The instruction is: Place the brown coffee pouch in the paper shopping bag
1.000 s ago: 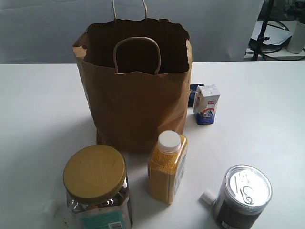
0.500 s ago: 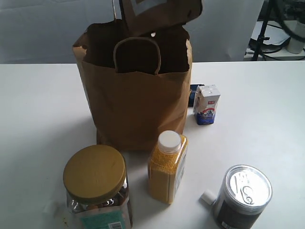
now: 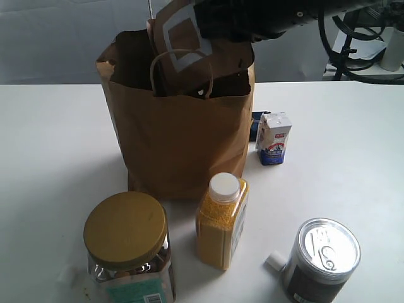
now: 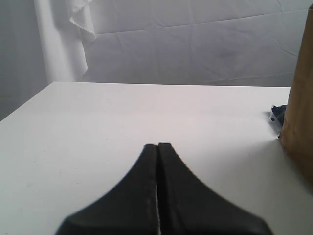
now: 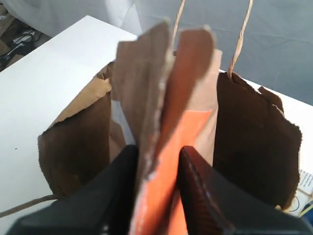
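The paper shopping bag point(image 3: 183, 139) stands open in the middle of the white table. The brown coffee pouch point(image 3: 178, 39) hangs tilted in the bag's mouth, its pale label facing the camera and its lower part below the ragged rim. My right gripper point(image 5: 159, 152) is shut on the pouch point(image 5: 166, 98), one finger on each side of the orange-red patch, above the open bag point(image 5: 254, 132). The right arm point(image 3: 252, 16) reaches in from the top right. My left gripper point(image 4: 157, 146) is shut on nothing, low over the bare table, with the bag's side point(image 4: 301, 122) at the edge.
In front of the bag stand a gold-lidded jar point(image 3: 126, 233), a yellow bottle point(image 3: 222, 221) and a pull-tab can point(image 3: 319, 259). A small white-and-blue carton point(image 3: 274, 137) stands right of the bag, a dark blue item point(image 3: 257, 120) behind it.
The pouch has come down from above the frame into the bag's mouth, and the dark right arm has entered the top of the exterior view. The table items have not moved.
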Robot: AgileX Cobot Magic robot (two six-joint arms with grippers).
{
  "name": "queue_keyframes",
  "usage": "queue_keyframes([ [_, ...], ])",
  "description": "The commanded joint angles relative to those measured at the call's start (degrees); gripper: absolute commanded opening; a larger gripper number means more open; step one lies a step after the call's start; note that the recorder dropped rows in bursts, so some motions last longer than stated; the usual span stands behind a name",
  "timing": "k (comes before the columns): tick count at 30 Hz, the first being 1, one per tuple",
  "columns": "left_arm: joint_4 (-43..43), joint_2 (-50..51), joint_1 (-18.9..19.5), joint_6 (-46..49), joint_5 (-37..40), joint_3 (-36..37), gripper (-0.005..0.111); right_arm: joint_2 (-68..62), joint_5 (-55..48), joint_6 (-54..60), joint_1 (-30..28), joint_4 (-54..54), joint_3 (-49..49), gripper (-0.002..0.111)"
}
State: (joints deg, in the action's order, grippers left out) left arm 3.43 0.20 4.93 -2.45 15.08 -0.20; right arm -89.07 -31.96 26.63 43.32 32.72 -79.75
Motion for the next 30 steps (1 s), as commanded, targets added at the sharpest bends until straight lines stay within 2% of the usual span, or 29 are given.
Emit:
queue_keyframes([
  [1, 0.23, -0.2, 0.21, -0.16, -0.21, 0.2, 0.0, 0.63, 1.59, 0.14, 0.12, 0.36, -0.38, 0.056],
  [2, 0.23, -0.2, 0.21, -0.16, -0.21, 0.2, 0.0, 0.63, 1.59, 0.14, 0.12, 0.36, -0.38, 0.06],
  [4, 0.23, -0.2, 0.21, -0.16, -0.21, 0.2, 0.0, 0.79, 2.12, 0.14, 0.12, 1.37, -0.38, 0.054],
  [10, 0.23, -0.2, 0.21, -0.16, -0.21, 0.2, 0.0, 4.12, 10.28, 0.34, 0.12, 3.33, -0.38, 0.001],
  [14, 0.23, -0.2, 0.21, -0.16, -0.21, 0.2, 0.0, 8.73, 11.62, 2.05, 0.12, 3.08, -0.38, 0.0],
  [19, 0.23, -0.2, 0.21, -0.16, -0.21, 0.2, 0.0, 16.03, 10.64, 1.34, 0.12, -4.62, 3.47, 0.0],
  [23, 0.23, -0.2, 0.21, -0.16, -0.21, 0.2, 0.0, 21.45, 14.06, -0.28, 0.12, -7.69, 13.92, 0.0],
  [30, 0.23, -0.2, 0.21, -0.16, -0.21, 0.2, 0.0, 32.57, 28.66, -1.41, 0.12, -7.48, 34.68, 0.0],
])
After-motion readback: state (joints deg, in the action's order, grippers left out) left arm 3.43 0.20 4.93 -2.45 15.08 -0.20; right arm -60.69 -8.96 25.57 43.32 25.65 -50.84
